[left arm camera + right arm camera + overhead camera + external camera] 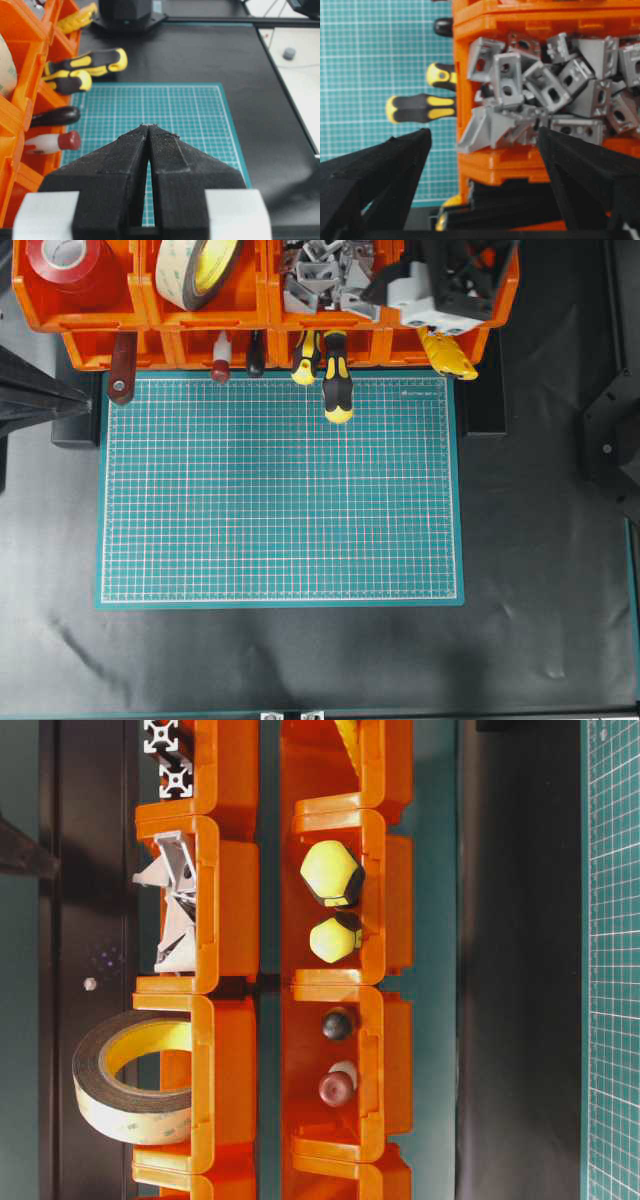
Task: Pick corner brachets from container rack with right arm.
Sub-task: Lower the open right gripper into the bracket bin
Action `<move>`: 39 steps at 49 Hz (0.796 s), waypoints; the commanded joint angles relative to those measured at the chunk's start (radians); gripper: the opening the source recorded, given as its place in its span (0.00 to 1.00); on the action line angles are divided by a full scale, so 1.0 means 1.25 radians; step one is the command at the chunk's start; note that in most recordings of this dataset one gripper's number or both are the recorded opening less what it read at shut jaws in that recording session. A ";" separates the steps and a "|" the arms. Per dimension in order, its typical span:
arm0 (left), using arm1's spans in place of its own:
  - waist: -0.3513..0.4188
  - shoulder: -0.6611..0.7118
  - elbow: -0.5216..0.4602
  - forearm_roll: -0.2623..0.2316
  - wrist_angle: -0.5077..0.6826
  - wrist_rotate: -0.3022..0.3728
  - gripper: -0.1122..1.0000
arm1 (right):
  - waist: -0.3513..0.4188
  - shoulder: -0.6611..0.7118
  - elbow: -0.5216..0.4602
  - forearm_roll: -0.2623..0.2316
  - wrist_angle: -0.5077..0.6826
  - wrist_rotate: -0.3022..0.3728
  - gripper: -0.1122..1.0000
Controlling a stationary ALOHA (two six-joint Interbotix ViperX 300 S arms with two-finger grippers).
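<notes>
The orange container rack [240, 315] runs along the far edge of the table and also shows in the table-level view [230, 900]. One upper bin holds a pile of grey corner brackets [320, 275], also visible in the table-level view [175, 920] and in the right wrist view [550, 85]. My right gripper [385, 280] hovers over the rack just right of that bin. In its wrist view it [482, 137] is wide open and empty, its fingers [395, 160] straddling the bin's front edge [495, 170]. My left gripper [149, 127] is shut and empty at the mat's left edge [85, 400].
A green gridded mat [280, 490] covers the table's middle. Yellow-black screwdrivers [335, 385], a red-capped tool [220, 365] and a yellow knife [450, 355] stick out of the lower bins. Red tape [65, 260] and a foam tape roll [200, 265] fill the upper left bins.
</notes>
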 commanded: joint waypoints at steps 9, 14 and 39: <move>-0.004 0.000 -0.023 0.001 -0.004 -0.002 0.10 | -0.006 0.064 -0.064 -0.016 0.031 -0.036 0.88; -0.005 0.000 -0.022 0.002 -0.004 -0.005 0.10 | -0.012 0.087 -0.071 -0.017 0.036 -0.036 0.88; -0.015 -0.005 -0.022 0.001 0.018 -0.044 0.10 | -0.012 0.134 -0.064 -0.064 0.012 -0.034 0.87</move>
